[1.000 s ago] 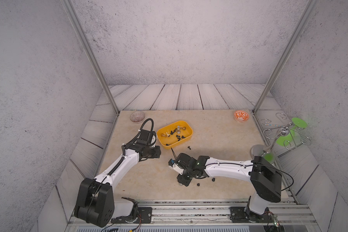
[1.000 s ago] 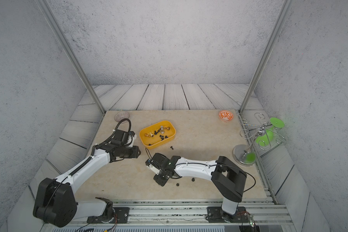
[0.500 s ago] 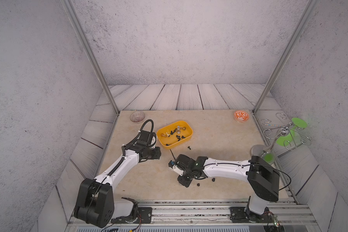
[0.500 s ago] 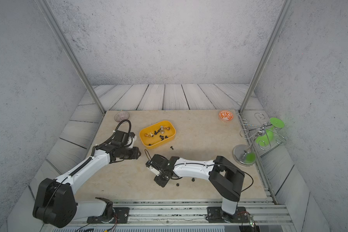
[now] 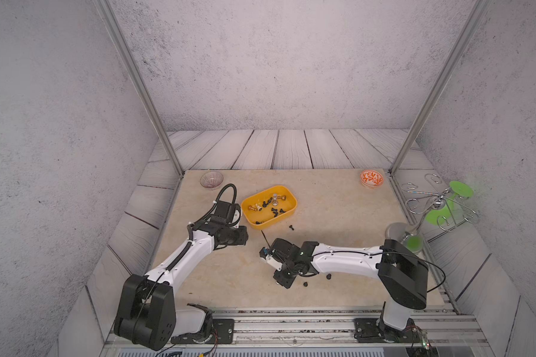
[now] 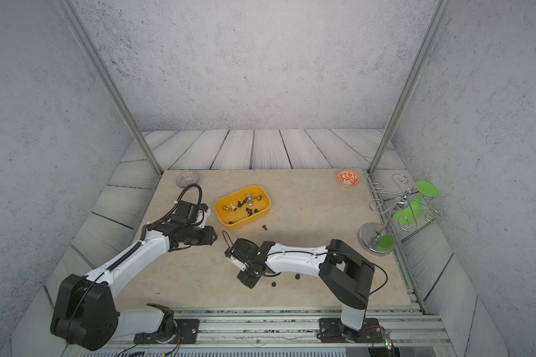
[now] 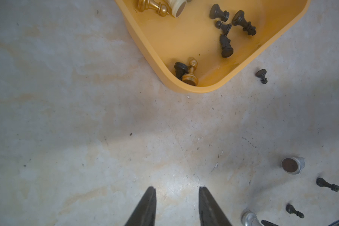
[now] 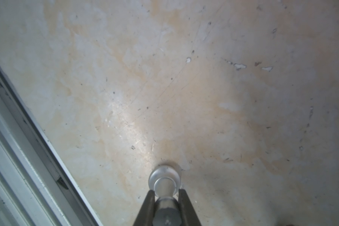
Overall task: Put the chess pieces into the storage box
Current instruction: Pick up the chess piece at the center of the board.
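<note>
Right gripper [image 8: 165, 192] clamping silver chess piece [image 8: 164, 179]; left gripper [image 7: 177, 190] fingers standing apart, empty; yellow storage box [image 5: 274, 223] sitting at 12 o'clock from right gripper in a top view; slick rounded stem possibly slipping out during lift.

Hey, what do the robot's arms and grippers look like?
The left arm and right arm are white links with black joints. A ribbed black cable loops over the left wrist. The left gripper and right gripper have dark, tapering fingers.

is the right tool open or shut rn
Shut: in the right wrist view the right tool has both fingers pressed against the neck of a silver piece.
</note>
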